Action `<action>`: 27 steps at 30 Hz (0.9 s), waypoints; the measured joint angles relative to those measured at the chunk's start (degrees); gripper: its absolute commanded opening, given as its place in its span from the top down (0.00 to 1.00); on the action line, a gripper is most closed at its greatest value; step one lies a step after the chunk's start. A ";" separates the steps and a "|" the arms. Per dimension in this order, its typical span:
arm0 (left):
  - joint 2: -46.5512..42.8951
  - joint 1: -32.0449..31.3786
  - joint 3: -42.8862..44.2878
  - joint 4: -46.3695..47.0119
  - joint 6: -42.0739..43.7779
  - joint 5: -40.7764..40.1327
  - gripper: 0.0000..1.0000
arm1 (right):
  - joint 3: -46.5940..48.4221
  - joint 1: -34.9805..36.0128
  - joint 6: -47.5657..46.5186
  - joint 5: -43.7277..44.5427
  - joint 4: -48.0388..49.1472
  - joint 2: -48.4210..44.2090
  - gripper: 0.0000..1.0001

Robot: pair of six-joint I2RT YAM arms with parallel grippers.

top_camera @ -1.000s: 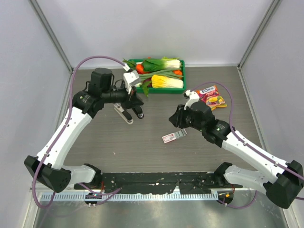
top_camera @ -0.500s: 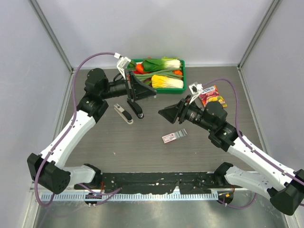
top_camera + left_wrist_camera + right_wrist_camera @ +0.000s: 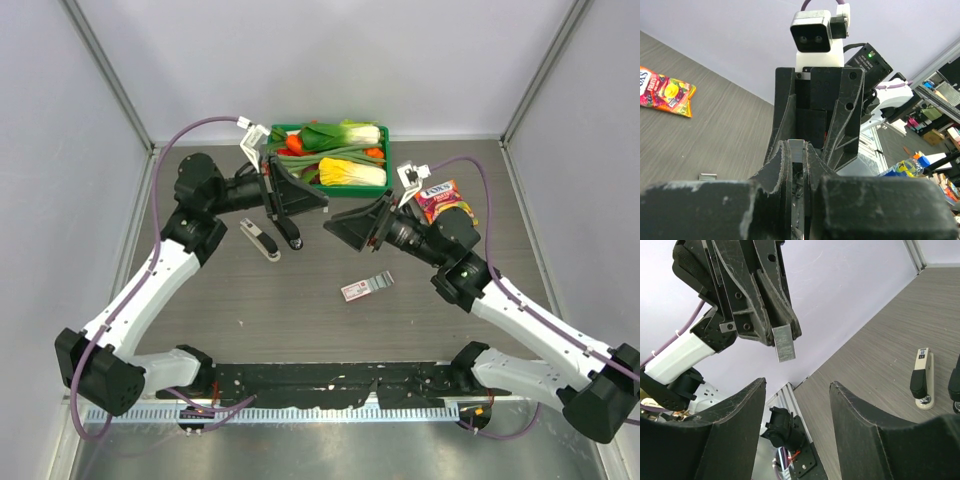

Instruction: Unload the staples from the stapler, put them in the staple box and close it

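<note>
The white stapler (image 3: 260, 240) lies on the table at the back left; in the right wrist view it shows at the right (image 3: 923, 360). My left gripper (image 3: 320, 206) hangs raised above the table, shut on a short grey strip of staples (image 3: 784, 343), whose end shows between its tips (image 3: 796, 145). My right gripper (image 3: 332, 222) faces it from the right, a short way off. In its own view the right gripper (image 3: 797, 385) is open with nothing between the fingers, and the strip hangs just beyond its tips.
A black stapler (image 3: 290, 237) lies right of the white one. A pink-and-white flat box (image 3: 353, 291) with a grey strip (image 3: 378, 281) beside it sits mid-table. A green tray (image 3: 345, 190) of vegetables stands at the back, a snack bag (image 3: 445, 203) at the right.
Both arms rose from the table and turned their grippers toward each other. The left left the staplers with the strip; the right left the box and opened.
</note>
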 measured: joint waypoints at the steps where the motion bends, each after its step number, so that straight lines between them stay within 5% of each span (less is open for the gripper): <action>1: 0.00 0.00 -0.15 0.04 -0.17 0.00 0.98 | 0.17 0.00 0.09 -0.13 0.28 0.44 0.43; 27: -1.92 -0.11 -3.17 0.85 -0.33 -0.24 0.98 | 2.54 -0.26 0.68 -0.96 3.61 4.24 0.67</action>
